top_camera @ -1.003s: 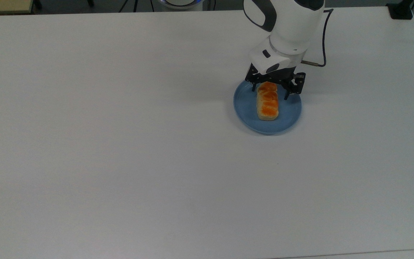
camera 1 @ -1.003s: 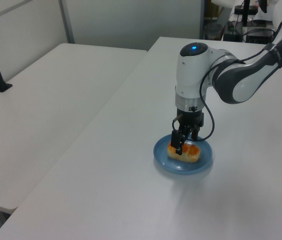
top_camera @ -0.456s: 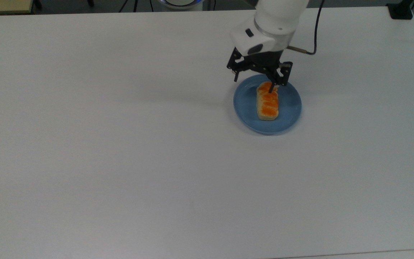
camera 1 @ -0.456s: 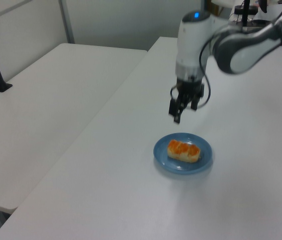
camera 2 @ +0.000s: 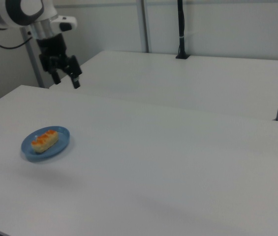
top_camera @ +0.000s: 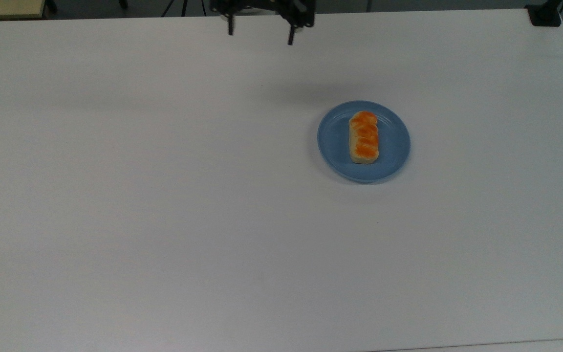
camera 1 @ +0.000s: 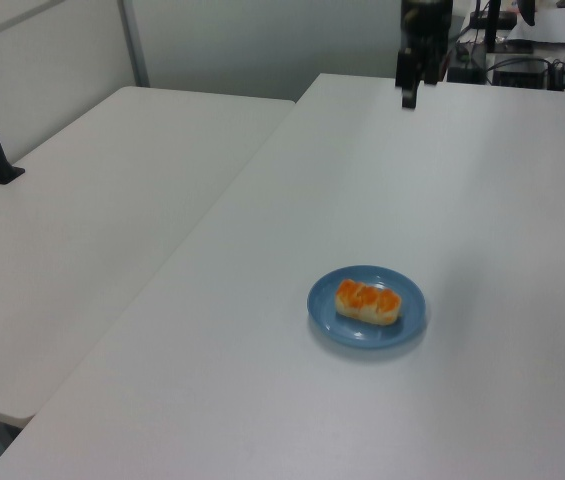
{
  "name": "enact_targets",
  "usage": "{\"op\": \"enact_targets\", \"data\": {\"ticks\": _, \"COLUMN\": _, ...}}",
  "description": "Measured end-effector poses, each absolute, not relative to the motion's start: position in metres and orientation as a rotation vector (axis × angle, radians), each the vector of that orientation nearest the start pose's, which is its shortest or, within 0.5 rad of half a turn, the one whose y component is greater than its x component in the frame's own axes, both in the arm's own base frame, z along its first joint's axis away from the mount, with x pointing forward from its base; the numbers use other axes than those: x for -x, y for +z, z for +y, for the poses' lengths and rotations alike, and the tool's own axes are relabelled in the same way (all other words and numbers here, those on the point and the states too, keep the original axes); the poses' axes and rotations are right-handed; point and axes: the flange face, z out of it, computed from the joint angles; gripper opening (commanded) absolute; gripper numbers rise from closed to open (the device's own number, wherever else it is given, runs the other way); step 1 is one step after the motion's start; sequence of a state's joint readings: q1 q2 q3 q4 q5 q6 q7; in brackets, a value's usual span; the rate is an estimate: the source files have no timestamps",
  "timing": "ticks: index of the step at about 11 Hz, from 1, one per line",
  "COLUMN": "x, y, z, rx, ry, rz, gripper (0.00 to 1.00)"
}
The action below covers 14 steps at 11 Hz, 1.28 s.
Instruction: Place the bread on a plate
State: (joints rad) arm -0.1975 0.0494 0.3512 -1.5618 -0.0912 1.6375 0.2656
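The bread [top_camera: 363, 137] is laid flat on the plate [top_camera: 333, 142]. The claw [top_camera: 260, 32] is held wide open, empty, well apart above the worktop [top_camera: 164, 195].

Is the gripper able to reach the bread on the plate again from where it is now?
Probably yes. The gripper hangs open above the table's far edge, and nothing stands between it and the bread lying exposed on the plate.

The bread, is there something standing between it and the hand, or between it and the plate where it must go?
Nothing visible does. The bread already lies on the plate, so no path to it remains. The hand hangs open near the table's far edge in the top view, with bare tabletop between it and the plate.
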Motion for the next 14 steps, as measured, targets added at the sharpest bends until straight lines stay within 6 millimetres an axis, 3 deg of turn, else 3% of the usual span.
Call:
{"op": "enact_targets", "data": {"ticks": 3, "x": -0.57, "y": 0.644, "z": -0.017, "rx": 3.184, "ry": -0.148, "rz": 0.052, "gripper": 1.0}}
{"op": "enact_targets", "data": {"ticks": 5, "x": -0.564, "y": 0.652, "z": -0.054, "rx": 3.17, "ry": -0.168, "rz": 0.083, "gripper": 1.0}}
{"op": "enact_targets", "data": {"ticks": 8, "x": -0.564, "y": 0.651, "z": -0.058, "rx": 3.168, "ry": -0.164, "rz": 0.094, "gripper": 1.0}}
{"op": "enact_targets", "data": {"ticks": 12, "x": -0.569, "y": 0.647, "z": -0.02, "rx": 3.141, "ry": -0.159, "rz": 0.176, "gripper": 1.0}}
{"op": "enact_targets", "data": {"ticks": 14, "x": -0.57, "y": 0.644, "z": -0.02, "rx": 3.141, "ry": -0.151, "rz": 0.182, "gripper": 1.0}}
